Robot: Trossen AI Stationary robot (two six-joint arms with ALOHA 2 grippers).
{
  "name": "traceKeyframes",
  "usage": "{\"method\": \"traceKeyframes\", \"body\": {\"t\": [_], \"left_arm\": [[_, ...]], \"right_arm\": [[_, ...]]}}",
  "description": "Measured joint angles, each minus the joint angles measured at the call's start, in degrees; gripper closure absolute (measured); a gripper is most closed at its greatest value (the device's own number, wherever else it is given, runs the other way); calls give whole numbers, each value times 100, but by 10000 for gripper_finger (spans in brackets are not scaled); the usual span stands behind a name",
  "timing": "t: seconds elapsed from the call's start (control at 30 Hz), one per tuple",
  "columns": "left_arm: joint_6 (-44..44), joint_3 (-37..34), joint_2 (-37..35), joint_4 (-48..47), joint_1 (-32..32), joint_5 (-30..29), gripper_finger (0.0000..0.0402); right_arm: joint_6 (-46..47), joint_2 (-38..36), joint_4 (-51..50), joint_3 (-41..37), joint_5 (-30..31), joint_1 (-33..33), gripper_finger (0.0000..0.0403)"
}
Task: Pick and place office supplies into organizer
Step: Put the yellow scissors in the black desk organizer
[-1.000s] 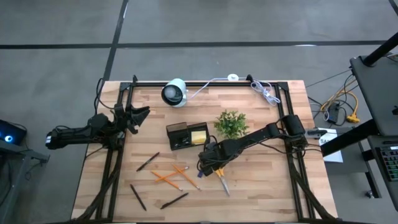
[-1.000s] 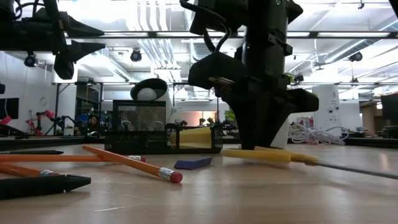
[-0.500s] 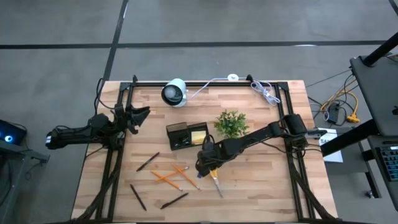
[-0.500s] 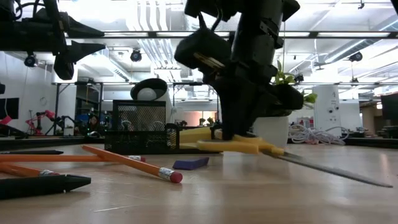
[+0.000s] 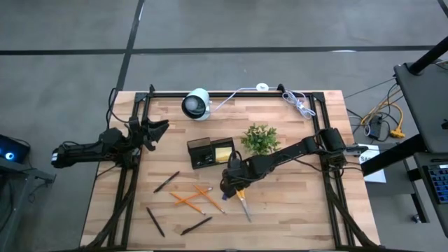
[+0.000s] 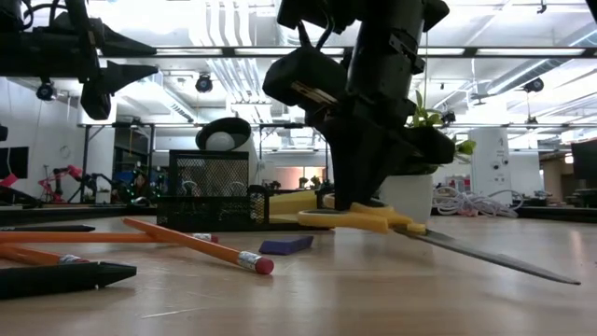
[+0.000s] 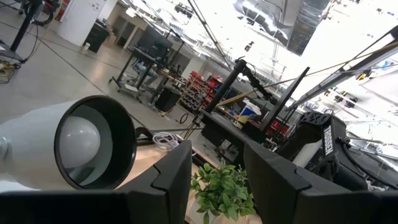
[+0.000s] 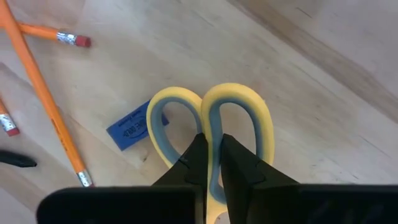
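The right end effector (image 5: 234, 183) is pinching the yellow-handled steel scissors (image 5: 243, 201) at their handles, its 2 fingers nearly closed, blades pointing toward 5 o'clock and tilting down to the wooden desk (image 5: 294, 217). The left end effector (image 5: 155, 129) is hanging at 9 o'clock, fingers spread apart.

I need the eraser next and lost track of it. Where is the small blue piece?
In the low view the blue piece lies flat on the table before the organizer, between a pencil's eraser end and the scissors.

The high view looked straight down on the table (image 5: 294, 203); the low view looked level across the same table.
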Motion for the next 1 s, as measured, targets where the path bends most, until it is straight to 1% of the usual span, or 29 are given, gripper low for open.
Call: {"method": "traceKeyframes", "body": {"t": [0.37, 0.5, 0.7, 0.9, 1.0], "left_arm": [[-1, 0, 0, 3, 2, -2, 269], [-1, 0, -1, 4, 1, -1, 269], [-12, 0, 0, 4, 2, -2, 269], [-15, 0, -1, 10, 2, 0, 269], [-16, 0, -2, 10, 1, 0, 269]], "right_arm": [[-128, -337, 31, 0, -10, -69, 393], [-242, -595, 175, 0, 296, -160, 394], [-611, -923, 1019, 2, 758, -396, 394], [-929, -955, 1797, 2, 1039, -584, 394], [-1123, -955, 2205, 2, 1084, -674, 394]]}}
